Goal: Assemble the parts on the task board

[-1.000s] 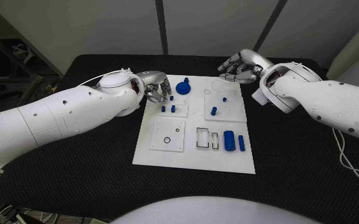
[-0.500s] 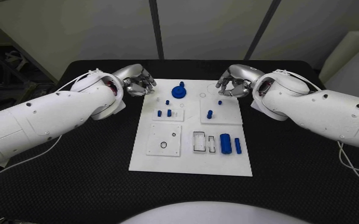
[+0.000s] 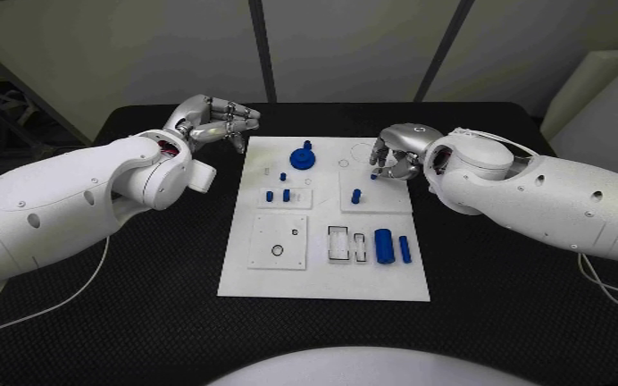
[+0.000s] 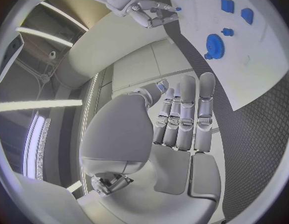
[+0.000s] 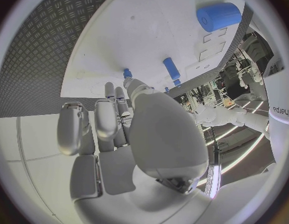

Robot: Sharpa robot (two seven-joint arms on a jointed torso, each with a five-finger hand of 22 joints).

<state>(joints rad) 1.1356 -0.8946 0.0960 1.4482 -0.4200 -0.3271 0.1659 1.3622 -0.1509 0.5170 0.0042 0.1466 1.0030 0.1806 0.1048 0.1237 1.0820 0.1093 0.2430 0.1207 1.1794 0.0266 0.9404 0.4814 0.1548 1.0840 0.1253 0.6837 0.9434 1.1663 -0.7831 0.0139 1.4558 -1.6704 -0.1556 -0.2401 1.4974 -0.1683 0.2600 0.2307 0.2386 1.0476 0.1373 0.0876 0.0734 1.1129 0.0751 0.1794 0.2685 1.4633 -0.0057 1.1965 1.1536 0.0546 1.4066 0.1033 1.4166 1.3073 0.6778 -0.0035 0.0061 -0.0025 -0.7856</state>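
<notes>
Currently the task board lies mid-table between both hands. Left hand, empty with fingers loosely spread, hovers off the board's far left corner. Right hand hangs over the far right edge, whether it holds anything I can't tell. Blue gear stands near the far edge between the hands.

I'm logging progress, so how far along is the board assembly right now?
Early. Small pegs and a gear stand on the task board. Neither the left hand nor the right hand visibly holds a part. The cylinder lies loose beside unfilled slots.
</notes>
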